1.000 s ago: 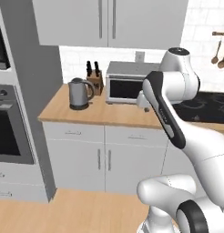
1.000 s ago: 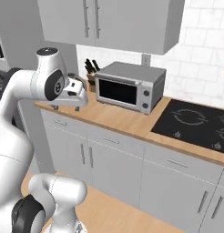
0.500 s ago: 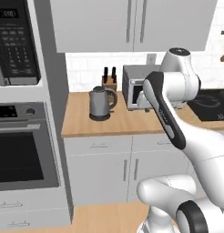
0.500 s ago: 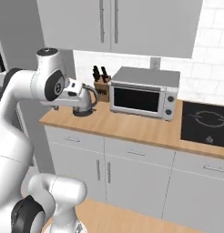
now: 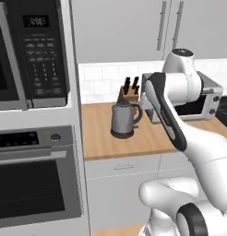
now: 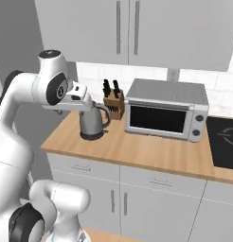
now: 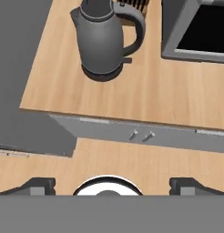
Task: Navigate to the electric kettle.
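- Kettle (image 5: 123, 120) sits upright on the counter (image 5: 134, 143), near the counter's left end, on its dark round base.
- In your right base view the kettle (image 6: 92, 123) is partly behind the arm's wrist; its loop handle points right, toward the toaster oven (image 6: 165, 110).
- Knife block (image 5: 128, 92) stands just behind the kettle against the tiled wall; from the right base view the block (image 6: 113, 102) sits between kettle and oven, near both.
- Hand view looks down on the kettle (image 7: 103, 38) from the front: handle to the right, spout to the left, oven corner (image 7: 196, 29) at upper right.
- Counter front edge (image 7: 132, 116) and drawer fronts with two small handles run below the kettle; wood floor is nearer to you.
- End effector (image 7: 112, 184): fingertips (image 7: 38, 184) show far apart at the bottom corners of the hand view, so it's spread wide with nothing between them.
- It hangs in front of the counter, above floor level and well apart from the kettle.
- Left of the counter you have a tall grey unit with a built-in microwave (image 5: 39, 55) over a wall oven (image 5: 34, 179).
- Cooktop (image 6: 222, 149) lies at the counter's right end.
- Wall cabinets (image 6: 137, 33) hang above.
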